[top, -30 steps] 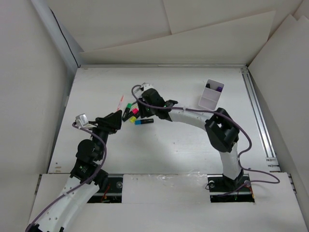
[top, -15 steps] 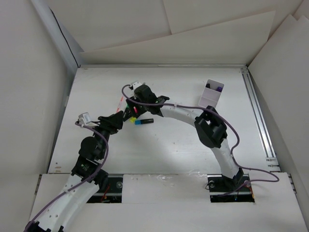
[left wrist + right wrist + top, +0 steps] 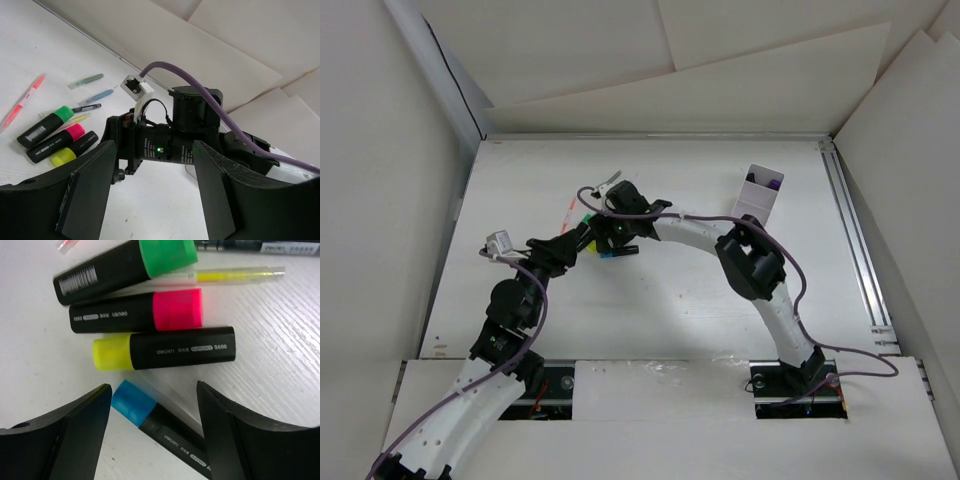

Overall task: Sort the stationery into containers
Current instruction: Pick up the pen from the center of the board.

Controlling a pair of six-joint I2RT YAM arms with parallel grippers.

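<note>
Several black highlighters lie in a cluster left of the table's middle. In the right wrist view I see a green-capped one [image 3: 125, 267], a pink one [image 3: 140, 313], a yellow one [image 3: 165, 351] and a blue one [image 3: 160, 427]. My right gripper [image 3: 152, 390] is open and low over them, its jaws either side of the blue highlighter's cap end, not touching it. My left gripper [image 3: 152, 195] is open and empty, just near-left of the cluster and facing the right wrist [image 3: 170, 145]. The pale box [image 3: 756, 197] stands at the back right with a purple highlighter [image 3: 775, 184] in it.
Two thin blue-grey pens [image 3: 86, 80] [image 3: 95, 96] and a pink-red pen [image 3: 25, 102] lie beyond the cluster. A thin clear yellow pen [image 3: 235, 275] lies beside the green highlighter. The two grippers [image 3: 590, 240] are close together. White walls enclose the table.
My right gripper has swung left and down onto the highlighter cluster. My left gripper has edged right, closer to it.
</note>
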